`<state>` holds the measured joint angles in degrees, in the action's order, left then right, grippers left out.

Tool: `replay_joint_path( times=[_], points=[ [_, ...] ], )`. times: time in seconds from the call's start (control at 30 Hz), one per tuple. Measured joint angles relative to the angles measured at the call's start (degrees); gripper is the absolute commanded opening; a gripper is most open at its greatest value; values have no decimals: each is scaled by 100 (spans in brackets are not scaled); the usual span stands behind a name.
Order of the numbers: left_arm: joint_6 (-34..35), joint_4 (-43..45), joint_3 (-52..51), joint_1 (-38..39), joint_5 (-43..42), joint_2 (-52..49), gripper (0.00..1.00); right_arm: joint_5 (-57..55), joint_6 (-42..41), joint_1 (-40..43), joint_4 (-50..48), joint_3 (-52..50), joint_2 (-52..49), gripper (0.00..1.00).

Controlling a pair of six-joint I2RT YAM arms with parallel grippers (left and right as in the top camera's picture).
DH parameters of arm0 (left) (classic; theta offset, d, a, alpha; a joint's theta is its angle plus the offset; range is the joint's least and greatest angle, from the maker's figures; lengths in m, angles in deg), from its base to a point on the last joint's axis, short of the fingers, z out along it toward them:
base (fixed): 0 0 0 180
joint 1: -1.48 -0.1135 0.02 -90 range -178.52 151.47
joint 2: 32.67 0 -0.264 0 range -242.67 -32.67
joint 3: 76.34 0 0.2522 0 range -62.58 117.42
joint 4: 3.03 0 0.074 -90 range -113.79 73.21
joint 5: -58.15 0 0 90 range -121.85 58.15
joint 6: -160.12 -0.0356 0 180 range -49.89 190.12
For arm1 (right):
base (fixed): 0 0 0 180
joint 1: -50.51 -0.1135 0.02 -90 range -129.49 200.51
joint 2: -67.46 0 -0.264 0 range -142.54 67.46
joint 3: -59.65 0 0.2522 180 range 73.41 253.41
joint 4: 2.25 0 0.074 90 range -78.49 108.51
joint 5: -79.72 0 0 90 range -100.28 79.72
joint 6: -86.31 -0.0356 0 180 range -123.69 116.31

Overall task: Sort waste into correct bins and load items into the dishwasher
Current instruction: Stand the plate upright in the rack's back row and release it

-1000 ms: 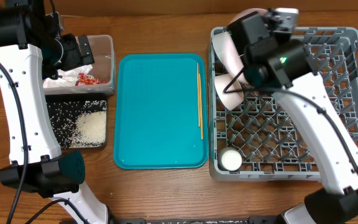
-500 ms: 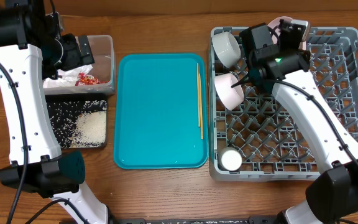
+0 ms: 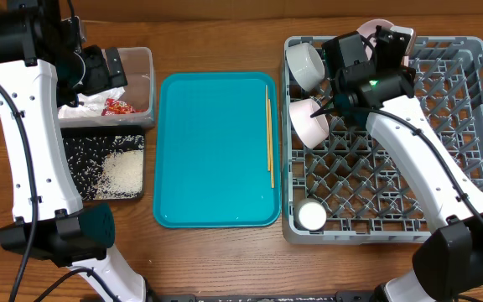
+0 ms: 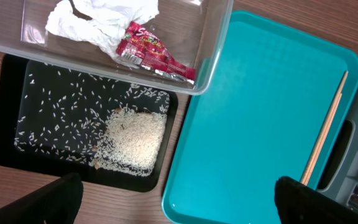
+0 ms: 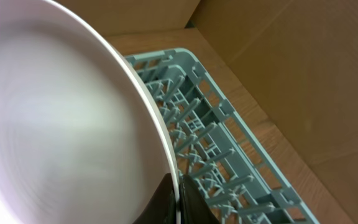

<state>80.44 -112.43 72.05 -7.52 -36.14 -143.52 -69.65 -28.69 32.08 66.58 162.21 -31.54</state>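
My right gripper (image 3: 381, 42) is shut on the rim of the white plate (image 3: 371, 29), holding it on edge over the back of the grey dish rack (image 3: 468, 126). In the right wrist view the plate (image 5: 61, 124) fills the left and my fingers (image 5: 178, 200) pinch its rim. Two white bowls (image 3: 306, 63) (image 3: 309, 122) and a small cup (image 3: 312, 216) sit in the rack. The chopsticks (image 3: 269, 138) (image 4: 325, 127) lie on the teal tray (image 3: 216, 151). My left gripper (image 4: 182, 205) is open and empty, high over the bins (image 3: 107, 69).
The clear tub (image 4: 216, 37) holds white napkins (image 4: 98, 18) and the red wrapper (image 4: 151, 53). The black tray (image 4: 8, 143) in front of it holds rice (image 4: 132, 140). Cardboard stands behind the rack (image 5: 291, 68).
My right arm has carried the plate from over the rack's left side toward its back edge, uncovering the upper bowl. The left arm has not moved.
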Motion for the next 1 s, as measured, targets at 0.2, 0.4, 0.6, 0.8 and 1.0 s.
replay_joint_path(
  times=[0.2,0.4,0.6,0.8,1.0],
  points=[
    [0,0,0,0,0,0,100,-15,2,0,-155,-120,-131,4],
    [0,-2,0,0,0,0,100,105,2,-4,-173,-269,-391,4],
    [0,-2,0,0,0,0,100,522,-7,-2,-195,-299,-415,94],
    [0,-2,0,0,0,0,100,1099,17,-4,0,-282,-413,100],
    [0,0,0,0,0,0,100,1655,20,-4,796,275,-411,100]
  ],
)
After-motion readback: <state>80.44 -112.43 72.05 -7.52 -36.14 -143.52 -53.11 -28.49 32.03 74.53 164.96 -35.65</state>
